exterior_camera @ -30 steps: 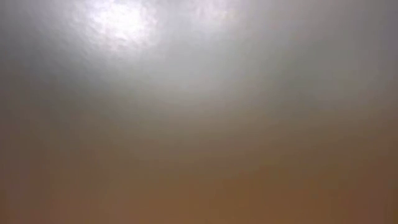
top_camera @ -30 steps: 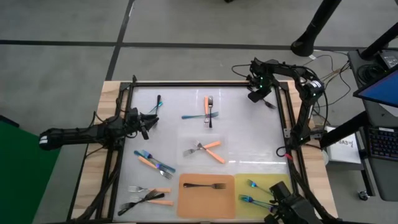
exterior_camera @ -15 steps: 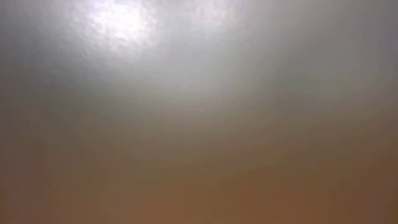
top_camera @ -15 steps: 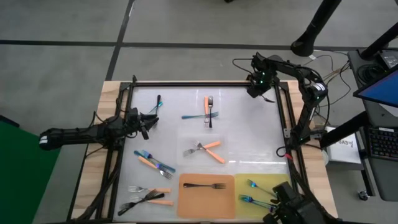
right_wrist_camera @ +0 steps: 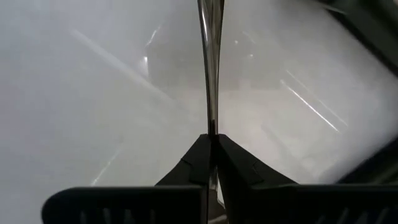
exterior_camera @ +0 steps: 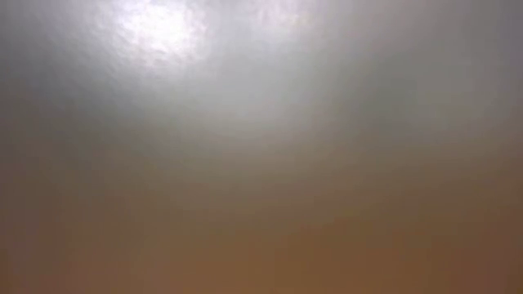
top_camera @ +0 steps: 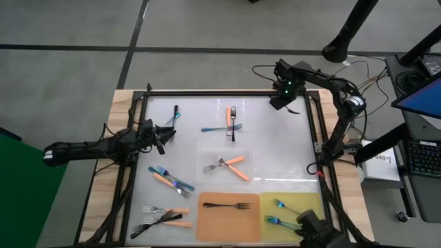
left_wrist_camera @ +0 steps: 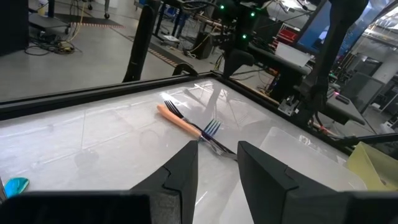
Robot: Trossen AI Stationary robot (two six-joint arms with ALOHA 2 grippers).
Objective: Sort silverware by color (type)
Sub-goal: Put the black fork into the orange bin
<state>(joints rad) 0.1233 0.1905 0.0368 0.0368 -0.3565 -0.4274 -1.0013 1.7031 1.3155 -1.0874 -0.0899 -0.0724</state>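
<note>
From above, your right gripper [top_camera: 280,98] stood over the table's [top_camera: 275,145] far right corner; your left gripper [top_camera: 165,132] waited near the left edge. One black fork on orange mat [top_camera: 228,206] lay there, three blue forks [top_camera: 282,213] on the yellow mat [top_camera: 310,201], the other forks loose. The low view showed nothing usable. Your left wrist view showed its fingers [left_wrist_camera: 186,174] apart, empty. Your right wrist view showed the fingers [right_wrist_camera: 202,158] clamped on a dark fork handle [right_wrist_camera: 211,56]. Judgement: mid-carry; next, bring it to the orange mat.
</note>
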